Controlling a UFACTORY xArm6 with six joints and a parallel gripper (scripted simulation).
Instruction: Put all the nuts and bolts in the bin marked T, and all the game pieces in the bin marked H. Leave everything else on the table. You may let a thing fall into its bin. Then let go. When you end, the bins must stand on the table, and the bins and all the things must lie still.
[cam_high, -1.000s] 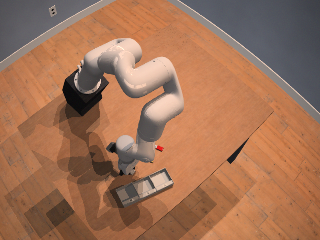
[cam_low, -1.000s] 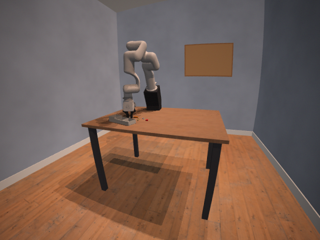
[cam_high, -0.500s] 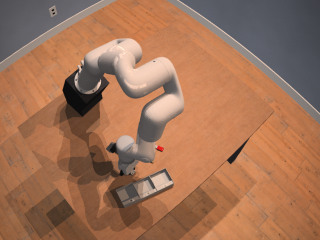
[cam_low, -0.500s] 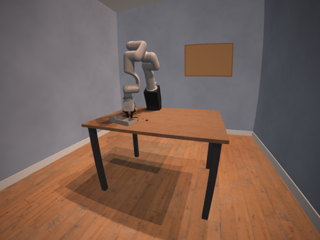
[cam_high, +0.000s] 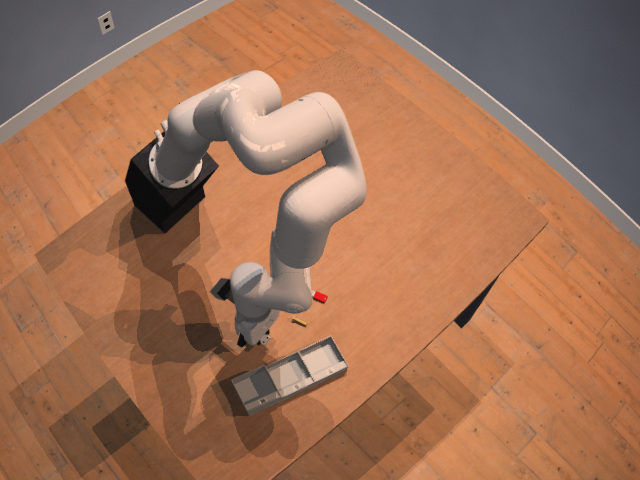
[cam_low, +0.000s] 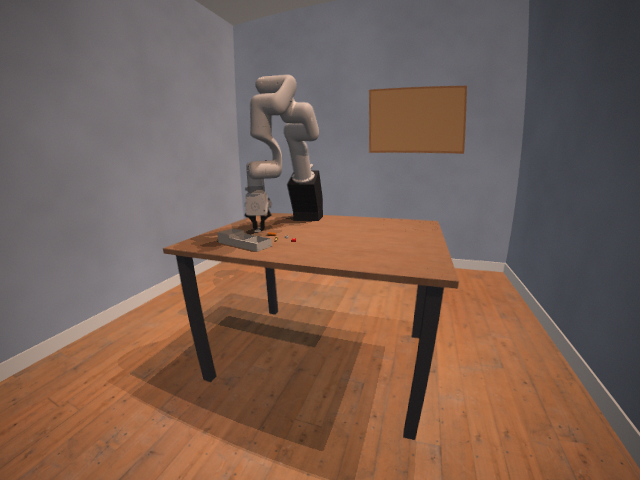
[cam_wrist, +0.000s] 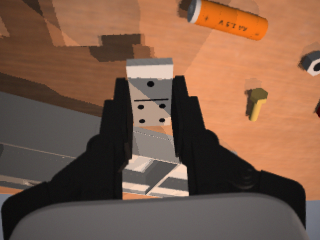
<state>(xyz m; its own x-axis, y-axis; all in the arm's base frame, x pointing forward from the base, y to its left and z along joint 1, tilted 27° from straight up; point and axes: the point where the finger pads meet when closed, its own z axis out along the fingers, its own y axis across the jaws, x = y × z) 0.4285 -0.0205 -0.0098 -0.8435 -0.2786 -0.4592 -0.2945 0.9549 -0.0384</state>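
Domino is pinched across its narrow sides by the gripper, right beside the bin tray on the desk. Probably light, stiff and a bit slick, so gripping mid-length looks safest; bin letters aren't readable.

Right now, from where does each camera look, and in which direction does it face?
Top: overhead, facing down on table; whole arm shows.
Exterior: across the room, facing the table's far corner; whole arm, small.
Wrist: behind the end effector, facing down; black fingers clamp the domino.
Shared: top and wrist both show the yellow bolt and grey bin.
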